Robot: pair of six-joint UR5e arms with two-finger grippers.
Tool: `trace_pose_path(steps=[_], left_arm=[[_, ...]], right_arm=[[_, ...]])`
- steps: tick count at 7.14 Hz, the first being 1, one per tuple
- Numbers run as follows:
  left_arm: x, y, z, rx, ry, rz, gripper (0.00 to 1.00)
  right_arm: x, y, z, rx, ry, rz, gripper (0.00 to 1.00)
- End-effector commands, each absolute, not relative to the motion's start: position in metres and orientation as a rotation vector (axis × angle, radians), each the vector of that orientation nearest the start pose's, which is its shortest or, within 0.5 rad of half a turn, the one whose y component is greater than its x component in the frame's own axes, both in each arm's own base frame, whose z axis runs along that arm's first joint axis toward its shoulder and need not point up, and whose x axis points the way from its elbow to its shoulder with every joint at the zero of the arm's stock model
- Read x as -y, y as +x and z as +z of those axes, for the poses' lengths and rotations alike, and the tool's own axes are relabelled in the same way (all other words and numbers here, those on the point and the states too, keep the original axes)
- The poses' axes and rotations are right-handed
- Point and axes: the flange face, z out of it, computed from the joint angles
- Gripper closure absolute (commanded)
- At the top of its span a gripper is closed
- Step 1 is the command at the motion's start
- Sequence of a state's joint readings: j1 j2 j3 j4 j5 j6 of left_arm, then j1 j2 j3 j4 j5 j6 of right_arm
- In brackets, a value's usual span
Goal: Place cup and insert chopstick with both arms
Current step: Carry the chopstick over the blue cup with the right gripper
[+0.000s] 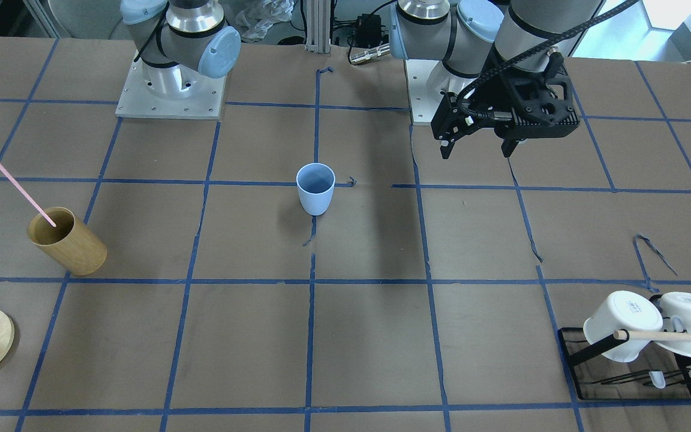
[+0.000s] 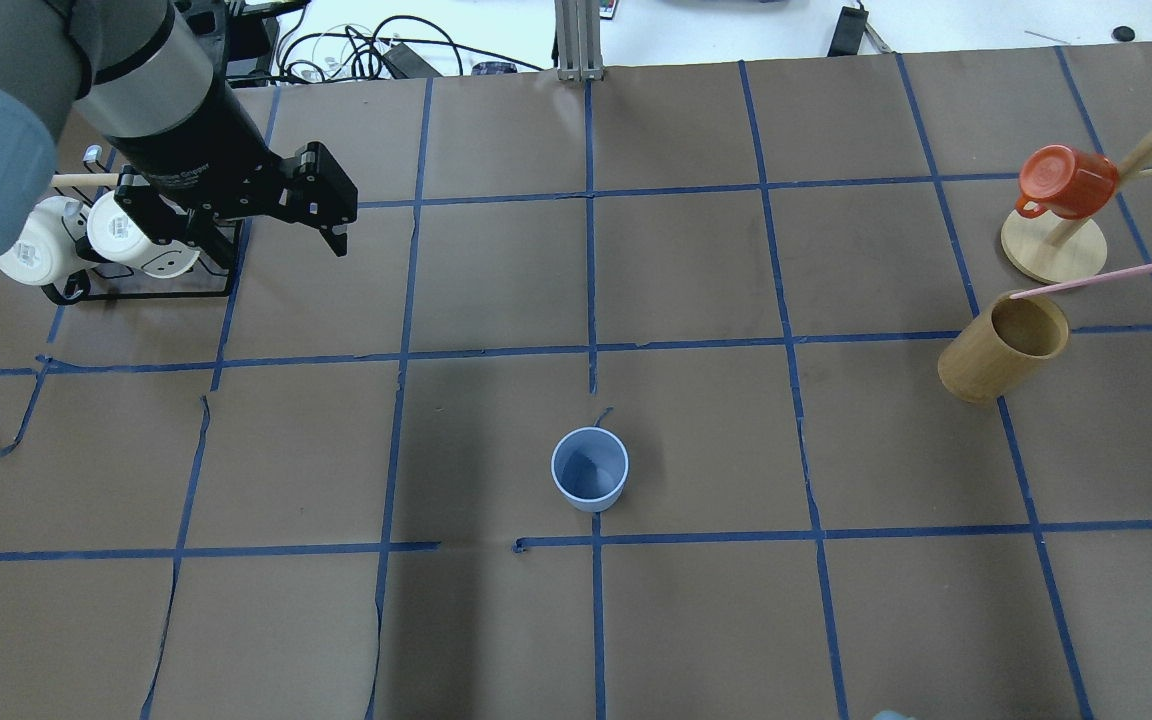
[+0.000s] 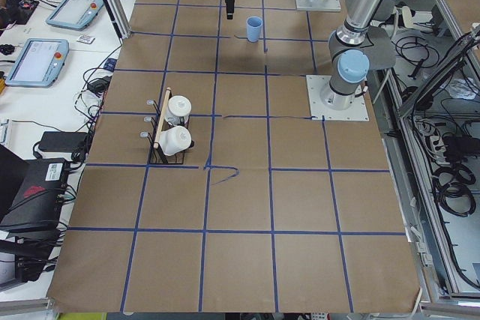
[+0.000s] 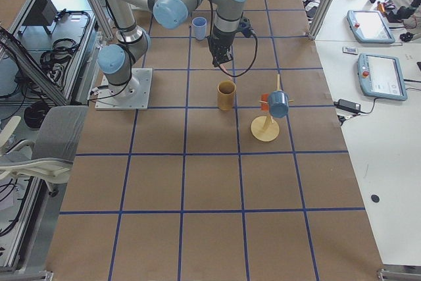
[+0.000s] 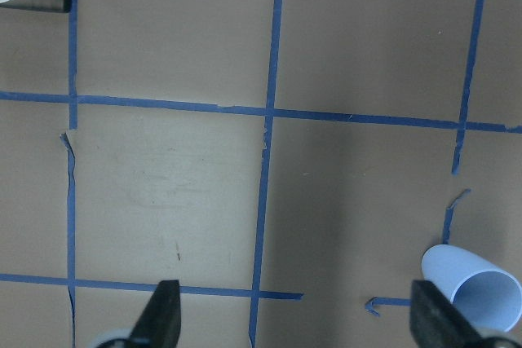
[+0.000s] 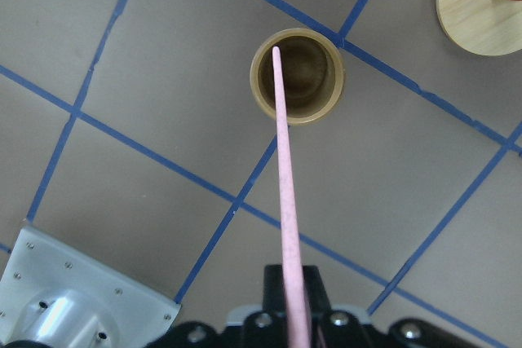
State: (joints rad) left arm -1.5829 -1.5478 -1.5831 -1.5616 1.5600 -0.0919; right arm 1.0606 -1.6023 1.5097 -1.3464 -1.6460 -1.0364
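Cup (image 1: 315,189) stands upright mid-desk (image 1: 381,336) in the front view, mouth up, nothing touching it. Chopstick (image 1: 9,177) slants in from the view's left edge, tip at the mouth of the wooden holder (image 1: 72,246). Left tool (image 1: 476,150) hangs above the desk with jaws wide and empty, well apart from the cup.

Overhead: same layout. The rack (image 2: 136,292) w/ white mugs (image 2: 126,240) sits under the left arm; an orange mug (image 2: 1061,180) hangs on a stand (image 2: 1051,250) just beyond the holder.

Left side view: cup is far off, too small for detail.

Right side view: right tool (image 4: 222,59) sits above the holder, between it and the cup.

Left wrist: both fingers spread wide, bare desk between them, cup at lower right.

Right wrist: tool pinched on the chopstick's upper end, tip over the holder's opening. Can't tell if it dips inside.

Risks, as I judge them: the stick is long and gripped at one end, so the tip may swing and catch the holder's rim, tipping it. The cup looks light w/ a wide mouth and nothing steadies it — a slanted entry could push it over. Nothing I can see stands between holder and cup; the stand and orange mug are close on the far side.
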Motion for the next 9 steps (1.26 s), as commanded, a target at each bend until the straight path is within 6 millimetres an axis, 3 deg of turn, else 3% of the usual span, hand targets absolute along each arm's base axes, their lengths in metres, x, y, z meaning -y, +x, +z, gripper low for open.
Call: trace_pose_path(steps=[1, 2, 4, 6, 7, 8, 9], left_arm=[[0.482, -0.140, 0.495, -3.151, -0.126, -0.033, 0.00], [0.482, -0.140, 0.495, -3.151, -0.126, -0.033, 0.00], [0.482, -0.140, 0.495, -3.151, -0.128, -0.033, 0.00], [0.482, -0.140, 0.496, -3.151, -0.128, -0.035, 0.00], [0.482, -0.140, 0.496, -3.151, -0.128, -0.035, 0.00], [0.482, -0.140, 0.496, -3.151, -0.128, -0.035, 0.00], [0.482, -0.140, 0.496, -3.151, -0.128, -0.035, 0.00]], right_arm=[[0.447, -0.067, 0.583, -2.995, -0.718, 0.316, 0.93], [0.448, -0.019, 0.582, -3.012, -0.640, 0.351, 0.94], [0.438, 0.108, 0.573, -3.019, -0.692, 0.390, 0.95], [0.410, 0.210, 0.536, -3.010, -0.544, 0.479, 0.97], [0.395, 0.244, 0.526, -3.001, -0.402, 0.484, 0.98], [0.381, 0.277, 0.514, -3.016, -0.425, 0.458, 0.98], [0.369, 0.309, 0.489, -3.050, -0.371, 0.432, 0.98]])
